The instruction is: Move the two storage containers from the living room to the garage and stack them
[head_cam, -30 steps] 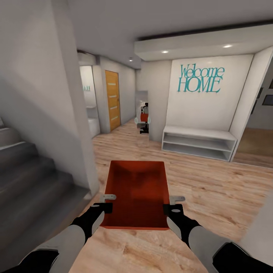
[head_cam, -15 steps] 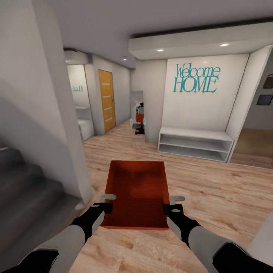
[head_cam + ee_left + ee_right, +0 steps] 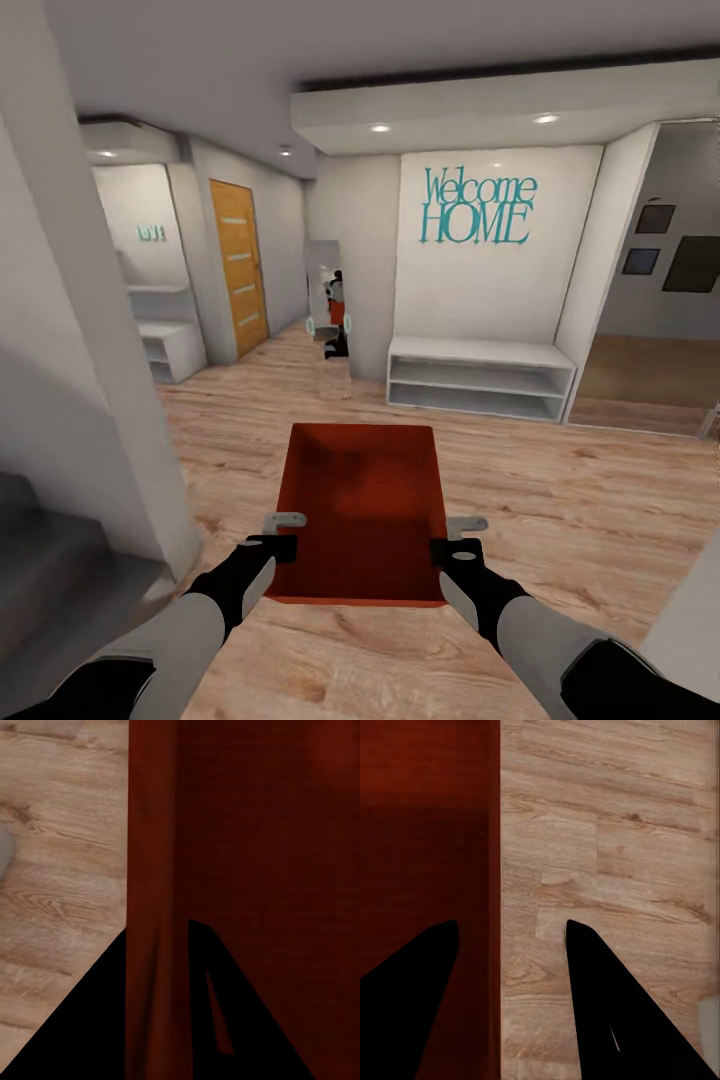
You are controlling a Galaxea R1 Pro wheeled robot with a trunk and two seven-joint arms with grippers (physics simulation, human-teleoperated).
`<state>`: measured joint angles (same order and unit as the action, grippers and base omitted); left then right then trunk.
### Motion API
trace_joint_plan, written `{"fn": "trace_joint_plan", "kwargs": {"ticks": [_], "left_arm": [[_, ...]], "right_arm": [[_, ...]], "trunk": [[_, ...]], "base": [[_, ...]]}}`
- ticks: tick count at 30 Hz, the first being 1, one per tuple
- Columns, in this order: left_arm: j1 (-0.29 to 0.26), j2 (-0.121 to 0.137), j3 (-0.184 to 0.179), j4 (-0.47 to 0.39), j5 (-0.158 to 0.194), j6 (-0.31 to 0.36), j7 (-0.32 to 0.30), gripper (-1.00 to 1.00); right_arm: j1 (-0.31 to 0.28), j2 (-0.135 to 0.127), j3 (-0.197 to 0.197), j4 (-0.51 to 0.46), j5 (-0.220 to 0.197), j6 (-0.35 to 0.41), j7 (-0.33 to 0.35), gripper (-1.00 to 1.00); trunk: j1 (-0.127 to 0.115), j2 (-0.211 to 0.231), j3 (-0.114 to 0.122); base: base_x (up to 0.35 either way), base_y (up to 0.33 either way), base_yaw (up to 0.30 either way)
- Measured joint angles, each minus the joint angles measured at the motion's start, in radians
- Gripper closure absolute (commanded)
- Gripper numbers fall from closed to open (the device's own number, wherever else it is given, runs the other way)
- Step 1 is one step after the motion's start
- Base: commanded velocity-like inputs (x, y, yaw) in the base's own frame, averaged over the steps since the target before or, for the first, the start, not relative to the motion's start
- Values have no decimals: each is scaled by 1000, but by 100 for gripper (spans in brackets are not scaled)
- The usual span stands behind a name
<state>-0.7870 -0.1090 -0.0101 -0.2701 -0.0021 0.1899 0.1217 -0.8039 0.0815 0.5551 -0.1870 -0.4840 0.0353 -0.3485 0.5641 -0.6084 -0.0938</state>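
Observation:
One orange-red open-top storage container (image 3: 365,505) hangs level above the light wood plank floor, straight ahead of me in the head view. My left gripper (image 3: 284,536) is shut on its left side wall and my right gripper (image 3: 456,538) on its right side wall. In the left wrist view the black fingers (image 3: 82,1020) pinch the thin red wall (image 3: 154,855) closely. In the right wrist view the right gripper (image 3: 510,922) straddles the container's wall (image 3: 493,832) with a wider gap, one finger inside the bin and one outside.
A white wall corner (image 3: 90,400) and grey stairs (image 3: 45,570) stand close on the left. Ahead are a white low shelf bench (image 3: 480,378) under a "Welcome HOME" sign (image 3: 478,208), a mirror (image 3: 325,310), an orange door (image 3: 238,255) and a doorway at right (image 3: 650,370).
The whole picture has shifted left, so the camera has turned and advanced. The container and both grippers keep the same places in the view.

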Motion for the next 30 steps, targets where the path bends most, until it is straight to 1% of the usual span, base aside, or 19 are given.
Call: {"fn": "trace_joint_plan", "kwargs": {"ticks": [30], "left_arm": [[0, 0, 0, 0, 1, 0, 0, 100]], "right_arm": [[0, -1, 2, -3, -3, 1, 0, 100]], "trunk": [[0, 0, 0]], "base": [[322, 0, -3]]}}
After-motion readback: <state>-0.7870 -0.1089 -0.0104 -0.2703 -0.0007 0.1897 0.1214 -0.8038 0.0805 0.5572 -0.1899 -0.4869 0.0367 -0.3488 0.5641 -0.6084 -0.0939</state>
